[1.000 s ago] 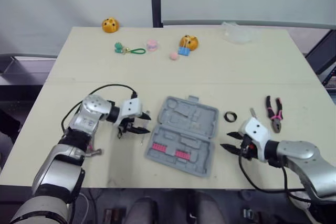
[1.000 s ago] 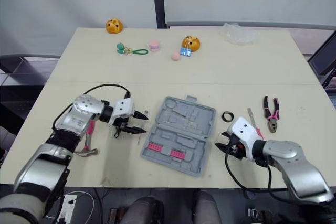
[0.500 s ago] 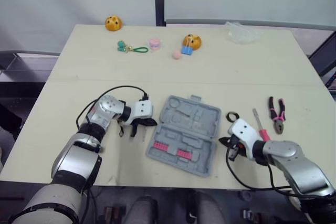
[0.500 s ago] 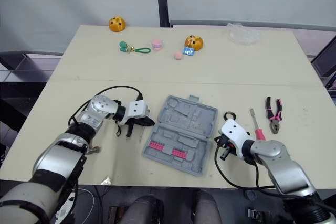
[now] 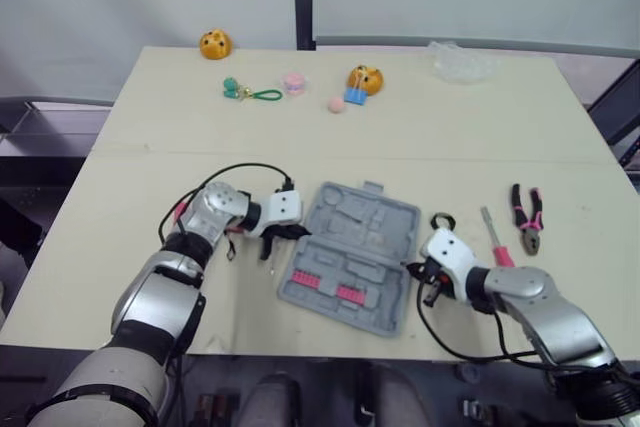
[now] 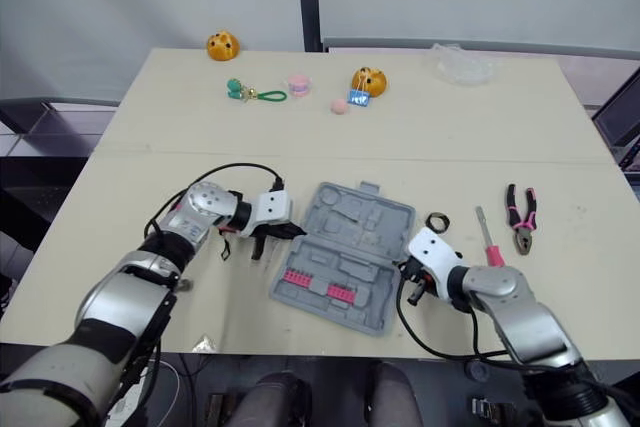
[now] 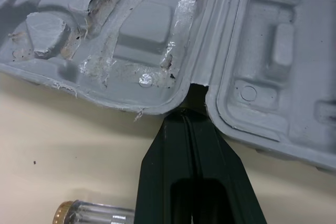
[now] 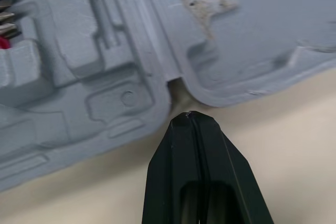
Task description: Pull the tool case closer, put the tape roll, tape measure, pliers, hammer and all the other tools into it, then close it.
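The grey tool case (image 5: pixel 350 255) lies open and flat on the table, with red bits in its near half. My left gripper (image 5: pixel 293 236) is shut, its tips (image 7: pixel 185 114) at the hinge notch on the case's left edge. My right gripper (image 5: pixel 413 269) is shut too, its tips (image 8: pixel 190 115) just short of the hinge notch on the right edge. To the right of the case lie a black tape roll (image 5: pixel 441 221), a pink-handled screwdriver (image 5: pixel 494 243) and pink-handled pliers (image 5: pixel 526 217). A clear tool handle (image 7: pixel 94 214) lies beside my left gripper.
At the back of the table are an orange toy (image 5: pixel 212 44), a green keychain (image 5: pixel 248 93), a pink piece (image 5: pixel 292 81), another orange toy with a blue tag (image 5: pixel 360 80) and a clear plastic bag (image 5: pixel 460 59). Black cables loop from both wrists.
Both grippers have moved inward to the case: the left one rightward to its left edge, the right one leftward to its right edge, and both have shut. The case has stayed put.
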